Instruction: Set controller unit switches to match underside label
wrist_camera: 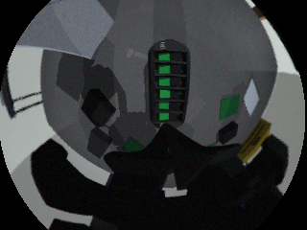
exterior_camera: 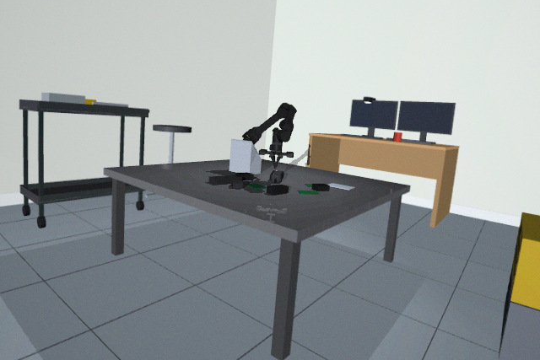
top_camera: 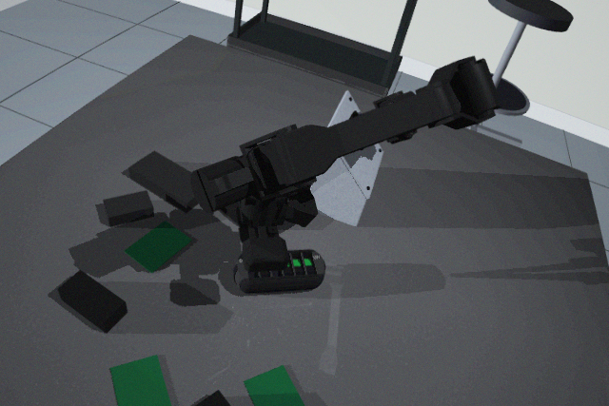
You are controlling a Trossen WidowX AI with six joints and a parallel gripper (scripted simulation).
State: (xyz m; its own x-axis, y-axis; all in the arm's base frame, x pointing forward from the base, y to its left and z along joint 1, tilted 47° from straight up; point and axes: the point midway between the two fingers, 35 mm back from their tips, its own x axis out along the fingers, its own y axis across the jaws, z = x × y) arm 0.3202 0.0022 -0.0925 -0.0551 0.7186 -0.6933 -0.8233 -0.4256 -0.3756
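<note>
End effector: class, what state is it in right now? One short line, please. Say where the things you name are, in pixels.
End effector (top_camera: 264, 263) (exterior_camera: 275, 169) (wrist_camera: 165, 126): closed, holding nothing, its tips by the near end of the controller unit (top_camera: 283, 284) (exterior_camera: 276, 176) (wrist_camera: 152, 103) in the wrist view.

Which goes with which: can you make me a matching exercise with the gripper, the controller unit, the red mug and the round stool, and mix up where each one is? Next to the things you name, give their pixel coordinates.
Things:
1. gripper (exterior_camera: 275, 168) (wrist_camera: 165, 126)
2. controller unit (top_camera: 281, 284) (exterior_camera: 276, 176) (wrist_camera: 153, 96)
3. red mug (exterior_camera: 397, 137)
4. round stool (top_camera: 530, 4) (exterior_camera: 171, 128)

Places:
A. on the wooden desk, in front of the monitors
B. on the floor, between the cart and the bench
C. at the end of the arm, fingers shut
D. on the bench, below the gripper

Pairs: 1-C, 2-D, 3-A, 4-B
</note>
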